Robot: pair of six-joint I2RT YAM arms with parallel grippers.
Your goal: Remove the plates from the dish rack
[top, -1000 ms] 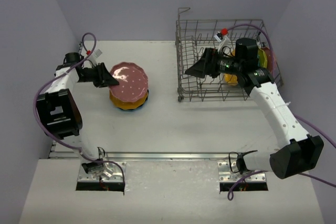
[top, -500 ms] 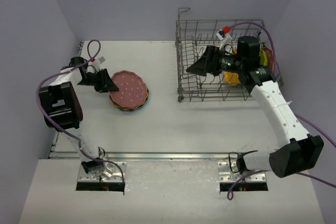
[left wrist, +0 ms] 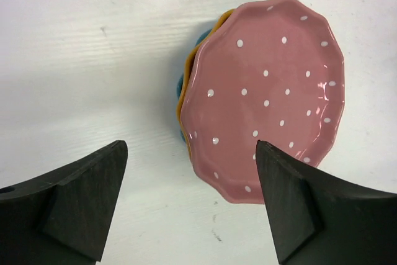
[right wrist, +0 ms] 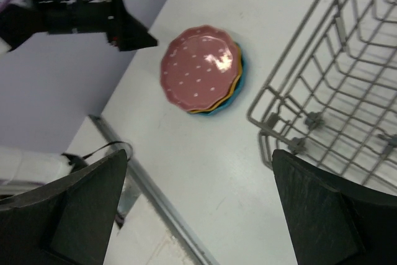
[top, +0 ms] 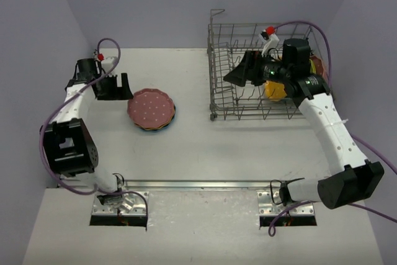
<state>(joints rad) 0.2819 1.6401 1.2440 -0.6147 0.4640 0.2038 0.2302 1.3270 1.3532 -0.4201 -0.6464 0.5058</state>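
Three stacked plates sit apart from dish rack.

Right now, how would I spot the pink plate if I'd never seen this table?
Start at the white table, left of the grey wire dish rack, where a short stack of plates lies flat. The pink plate is the top one, scallop-edged with white dots; only rims of the orange-yellow plate and teal-blue plate under it show.

Bright, even overhead light falls on the white tabletop, leaving soft, short shadows. A glare spot sits on the pink plate in the right wrist view. Both wrist views slightly blur their near dark fingers.
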